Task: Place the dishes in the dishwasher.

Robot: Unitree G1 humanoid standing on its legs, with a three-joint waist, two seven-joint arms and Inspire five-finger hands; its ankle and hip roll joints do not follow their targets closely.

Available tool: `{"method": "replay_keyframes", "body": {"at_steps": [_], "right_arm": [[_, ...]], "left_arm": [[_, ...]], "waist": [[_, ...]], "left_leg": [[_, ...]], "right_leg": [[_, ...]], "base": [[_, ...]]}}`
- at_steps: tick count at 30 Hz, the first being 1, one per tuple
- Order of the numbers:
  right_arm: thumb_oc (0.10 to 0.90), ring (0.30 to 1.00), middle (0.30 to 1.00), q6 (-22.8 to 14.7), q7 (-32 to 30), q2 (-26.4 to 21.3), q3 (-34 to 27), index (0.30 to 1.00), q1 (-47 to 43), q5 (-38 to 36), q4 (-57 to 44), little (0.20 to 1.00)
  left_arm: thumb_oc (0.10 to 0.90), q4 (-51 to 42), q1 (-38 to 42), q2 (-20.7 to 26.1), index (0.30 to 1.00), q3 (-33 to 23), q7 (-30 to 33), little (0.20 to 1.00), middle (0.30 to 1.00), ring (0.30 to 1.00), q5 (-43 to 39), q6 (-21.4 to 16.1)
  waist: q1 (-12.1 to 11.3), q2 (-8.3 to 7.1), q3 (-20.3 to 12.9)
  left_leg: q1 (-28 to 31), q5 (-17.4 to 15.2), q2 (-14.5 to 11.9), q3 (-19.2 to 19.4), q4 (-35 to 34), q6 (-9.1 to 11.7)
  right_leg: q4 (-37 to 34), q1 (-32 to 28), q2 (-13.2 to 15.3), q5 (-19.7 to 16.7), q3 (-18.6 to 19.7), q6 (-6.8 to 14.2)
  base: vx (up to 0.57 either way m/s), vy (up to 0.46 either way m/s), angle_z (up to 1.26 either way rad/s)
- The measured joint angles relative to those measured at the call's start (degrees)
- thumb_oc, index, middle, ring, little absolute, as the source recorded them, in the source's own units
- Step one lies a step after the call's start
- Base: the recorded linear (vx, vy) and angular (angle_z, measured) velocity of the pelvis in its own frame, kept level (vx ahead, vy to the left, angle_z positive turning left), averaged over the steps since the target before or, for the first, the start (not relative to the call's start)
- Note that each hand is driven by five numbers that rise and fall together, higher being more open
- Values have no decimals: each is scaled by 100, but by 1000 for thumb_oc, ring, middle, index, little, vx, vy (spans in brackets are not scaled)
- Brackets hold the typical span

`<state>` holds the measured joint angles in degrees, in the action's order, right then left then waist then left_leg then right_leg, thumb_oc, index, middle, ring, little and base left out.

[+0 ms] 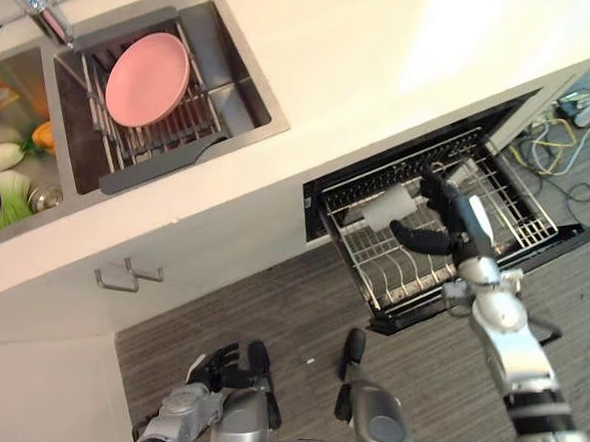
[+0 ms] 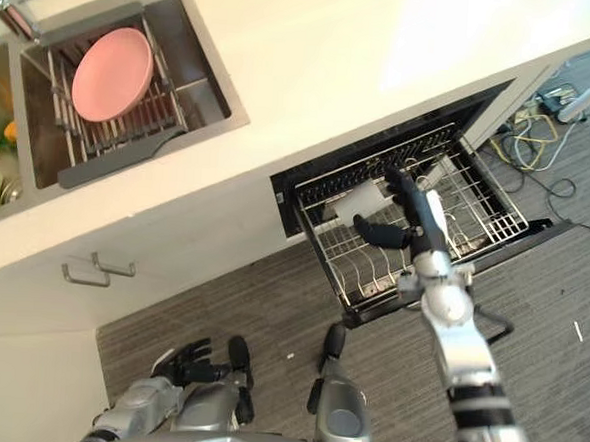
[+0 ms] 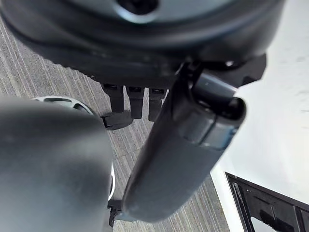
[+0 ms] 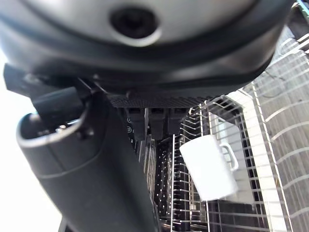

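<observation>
Mug (image 1: 389, 208) lies on its side in the pulled-out dishwasher rack (image 1: 521, 210), just past the right hand (image 1: 445, 220).
Right hand hangs over the rack with fingers and thumb spread, holding nothing; in the right wrist view the white mug (image 4: 210, 166) rests on the wires, clear of the fingers. A pink plate (image 1: 147, 79) leans in the drying rack (image 1: 130, 141) in the sink (image 1: 257, 103), set in the table (image 1: 385, 56). Left hand (image 1: 221, 364) hangs low over the floor (image 1: 269, 320), fingers spread, empty.
</observation>
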<state>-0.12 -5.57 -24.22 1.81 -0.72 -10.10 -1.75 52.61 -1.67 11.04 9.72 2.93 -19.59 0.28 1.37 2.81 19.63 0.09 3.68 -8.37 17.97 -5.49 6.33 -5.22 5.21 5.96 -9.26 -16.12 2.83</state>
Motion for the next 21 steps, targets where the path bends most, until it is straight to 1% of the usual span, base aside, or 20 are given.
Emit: {"method": "replay_keyframes", "body": {"at_steps": [1,3,6,7,8,9,10,12,13,14,16,17,18,19,20,21], "right_arm": [[800,900,900,-174,-7,464,-90,900,579,-302,-243,900],[800,900,900,-248,98,529,80,900,807,-833,-244,900],[800,900,900,-521,179,763,60,900,1015,-1526,-246,900],[800,900,900,-726,226,752,53,900,1023,-1866,-308,900],[800,900,900,-777,230,736,43,900,1024,-1953,-391,900],[800,900,900,-824,227,722,-21,900,1035,-2086,-702,900],[800,900,900,-1019,230,723,-66,900,1032,-2175,-944,900],[800,900,900,-1415,222,709,-117,900,933,-2274,-1292,900],[800,900,900,-1640,221,680,-106,900,785,-2370,-1441,900],[800,900,900,-1672,139,681,-114,900,728,-2381,-1602,900],[800,900,900,-1877,39,571,-141,900,516,-2372,-1788,900],[800,900,900,-1957,-78,450,-123,900,199,-2360,-1882,900],[800,900,900,-2038,-162,401,-148,900,91,-2359,-1918,900],[800,900,900,-2104,-244,340,-259,900,-40,-2352,-1934,900],[800,900,900,-2101,-310,344,-297,900,-124,-2305,-1911,900],[800,900,900,-2106,-426,338,-279,900,-224,-2171,-1894,900]], "left_arm": [[800,356,68,-196,900,-162,100,900,900,900,135,-58],[800,625,114,-257,900,-213,154,900,900,900,372,-105],[800,1162,293,-415,900,-460,303,900,900,900,665,-156],[800,1252,277,-460,900,-592,409,900,900,900,723,-152],[800,1309,269,-476,900,-669,429,900,900,900,752,-158],[800,1438,264,-529,900,-855,495,900,900,900,793,-233],[800,1458,255,-547,900,-878,567,900,900,900,794,-240],[800,1453,246,-560,900,-862,645,900,900,900,803,-293],[800,1465,233,-557,900,-845,693,900,900,900,864,-296],[800,1469,231,-574,900,-820,714,900,900,900,928,-347],[800,1425,214,-581,900,-748,787,900,900,900,1127,-410],[800,1422,287,-566,900,-633,863,900,900,900,1199,-435],[800,1478,381,-586,900,-586,910,900,900,900,1285,-449],[800,1519,465,-646,900,-557,923,900,900,900,1347,-450],[800,1535,503,-669,900,-571,933,900,900,900,1332,-452],[800,1603,534,-667,900,-543,983,900,900,900,1358,-468]], "waist": [[10,37,-186],[81,64,-320],[83,112,-535],[65,141,-673],[51,150,-718],[40,189,-792],[27,215,-833],[-32,232,-887],[-97,259,-970],[-117,262,-991],[-139,308,-1045],[-204,288,-1026],[-198,272,-1013],[-199,319,-999],[-272,344,-989],[-305,345,-999]], "left_leg": [[-7,7,-1,-65,-3,11],[-31,-60,-4,-103,-7,34],[-31,-74,-8,-151,-7,59],[-41,-99,-12,-162,-8,92],[-52,-101,-16,-174,-8,95],[-85,-106,-17,-253,-9,96],[-127,-102,-17,-305,-8,91],[-178,-94,-20,-390,-7,84],[-244,-64,-23,-470,-8,85],[-283,-81,-27,-490,-5,95],[-406,-73,-38,-507,55,74],[-753,19,-16,-474,449,119],[-981,-36,-12,-247,622,308],[-1164,-72,-92,120,636,327],[-1185,-10,-166,348,650,243],[-1074,97,-170,763,624,89]], "right_leg": [[-8,-42,1,18,-77,-6],[-14,-68,3,34,-94,5],[-33,-121,6,48,-169,6],[-33,-124,7,62,-193,13],[-33,-126,7,66,-211,13],[-33,-137,7,80,-269,15],[-32,-138,11,88,-336,14],[-33,-141,12,107,-439,7],[-31,-160,16,137,-564,9],[-35,-189,31,158,-669,21],[-23,-223,55,223,-881,52],[-38,-234,166,237,-1076,76],[-40,-244,243,247,-1252,87],[-42,-285,282,299,-1448,94],[-43,-345,304,327,-1523,134],[-32,-457,412,373,-1659,244]], "base": [[96,-55,16],[90,-52,13],[58,-32,13],[94,-59,11],[79,-63,16],[43,-49,24],[19,-30,31],[44,-40,33],[68,-72,45],[50,-78,66],[-11,-31,73],[60,75,89],[16,93,107],[81,148,84],[179,243,77],[320,318,59]]}}
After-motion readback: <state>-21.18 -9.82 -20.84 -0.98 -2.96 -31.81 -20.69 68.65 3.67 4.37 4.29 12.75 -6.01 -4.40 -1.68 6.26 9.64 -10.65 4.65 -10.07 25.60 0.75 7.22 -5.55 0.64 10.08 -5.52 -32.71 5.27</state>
